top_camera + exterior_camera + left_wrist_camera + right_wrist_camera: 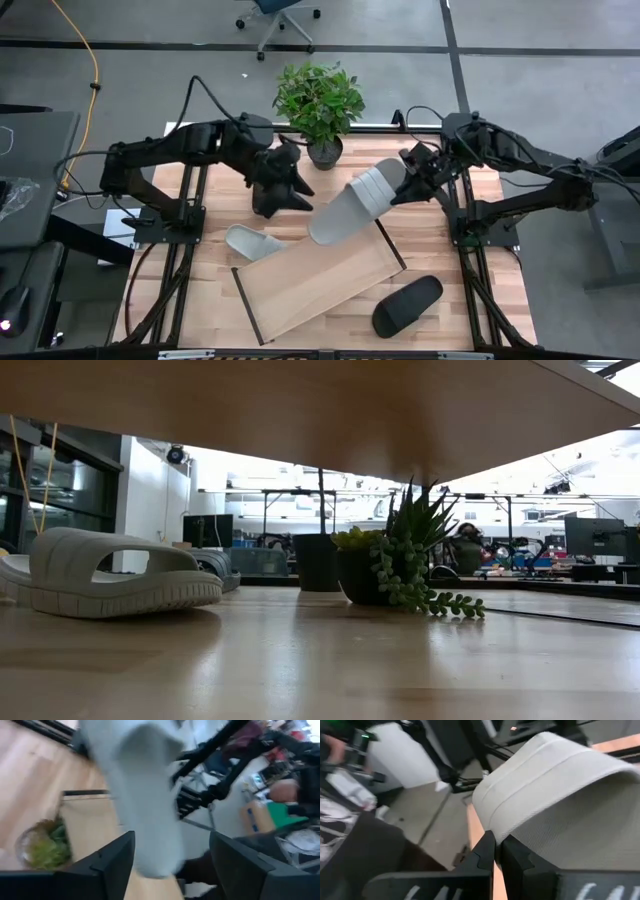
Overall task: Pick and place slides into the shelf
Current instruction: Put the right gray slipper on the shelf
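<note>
Grey slide [352, 203] pinched by right pincer [404, 185], left pincer [290, 187] open

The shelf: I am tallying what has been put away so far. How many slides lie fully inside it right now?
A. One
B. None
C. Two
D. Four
B: in the high view the shelf shows only bare wood, with one grey slide beside its corner, another grey slide raised at the right gripper and a black slide off on the table.
</note>
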Controlling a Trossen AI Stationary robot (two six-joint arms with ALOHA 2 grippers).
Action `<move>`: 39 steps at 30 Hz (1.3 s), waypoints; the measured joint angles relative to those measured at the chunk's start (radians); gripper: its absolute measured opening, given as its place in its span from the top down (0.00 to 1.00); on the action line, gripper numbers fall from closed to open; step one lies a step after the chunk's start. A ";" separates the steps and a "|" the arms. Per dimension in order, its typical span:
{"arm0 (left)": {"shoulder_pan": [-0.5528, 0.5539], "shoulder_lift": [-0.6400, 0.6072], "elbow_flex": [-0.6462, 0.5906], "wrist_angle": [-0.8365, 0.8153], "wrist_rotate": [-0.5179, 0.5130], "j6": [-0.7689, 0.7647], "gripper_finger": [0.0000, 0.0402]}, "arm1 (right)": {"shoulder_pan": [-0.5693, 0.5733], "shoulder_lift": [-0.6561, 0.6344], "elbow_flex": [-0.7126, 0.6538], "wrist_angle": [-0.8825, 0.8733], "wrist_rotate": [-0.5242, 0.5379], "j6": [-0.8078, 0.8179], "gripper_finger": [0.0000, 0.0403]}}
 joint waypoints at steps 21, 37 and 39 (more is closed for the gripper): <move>0.110 0.107 0.000 -0.018 0.136 0.025 0.34 | 0.113 0.000 0.000 -0.063 0.242 -0.095 1.00; 0.109 0.165 0.002 -0.028 0.151 0.052 0.34 | 0.118 0.000 0.000 -0.048 0.266 -0.128 1.00; 0.109 0.172 0.000 -0.039 0.167 0.052 0.34 | 0.118 0.000 0.000 -0.048 0.265 -0.128 1.00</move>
